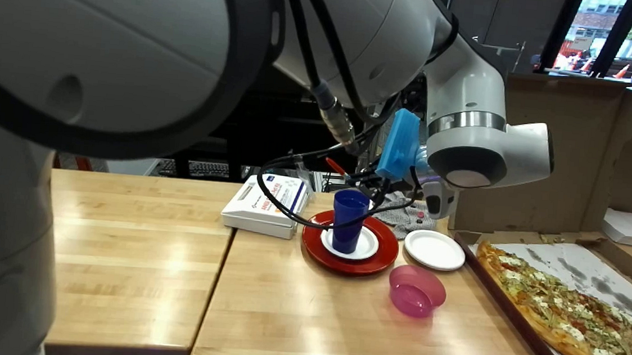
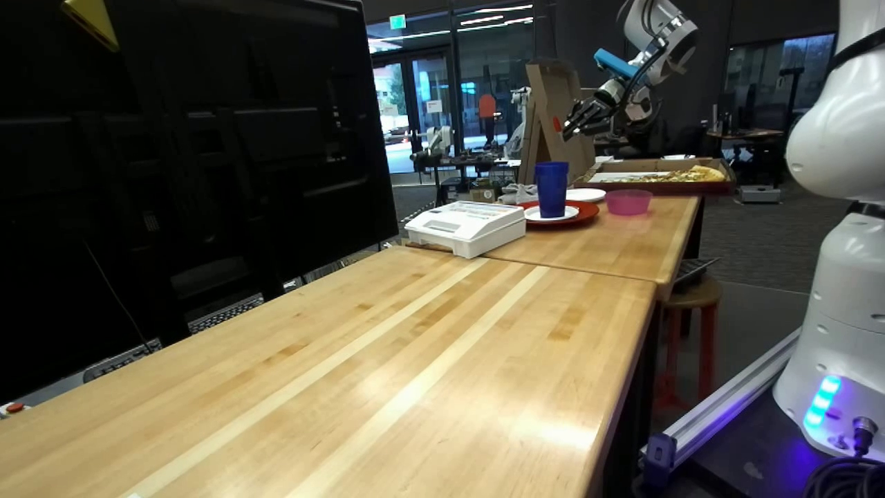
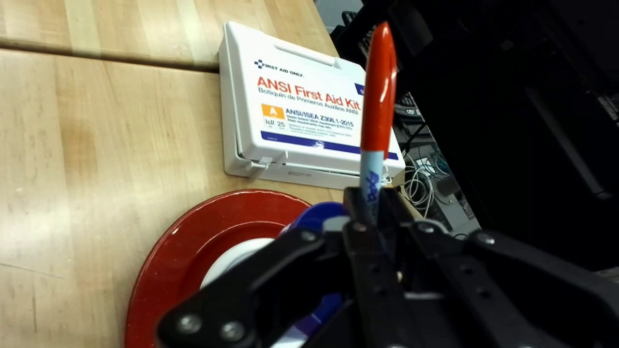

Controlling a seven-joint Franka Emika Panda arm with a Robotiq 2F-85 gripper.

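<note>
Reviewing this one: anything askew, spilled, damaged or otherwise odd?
Mildly: the first aid kit straddles the table seam at an angle, and dark stains, perhaps grease, mark the white liner beside the pizza. The marker in the gripper looks undamaged.

The white case [image 3: 309, 108], near an edge of the tabletop [image 3: 145, 145], reads "FIRST AID ONLY", "ANSI First Aid Kit", "Botiquin de Primeros Auxilios ANSI" and "ANSI/ISEA Z308.1-2015", with a white "A" on orange and a "25" below it; its finer print is too small to tell. "Expo" runs along the pale barrel of the red-capped marker [image 3: 377, 123]. A green sign [image 2: 397, 21] is illegible.
</note>
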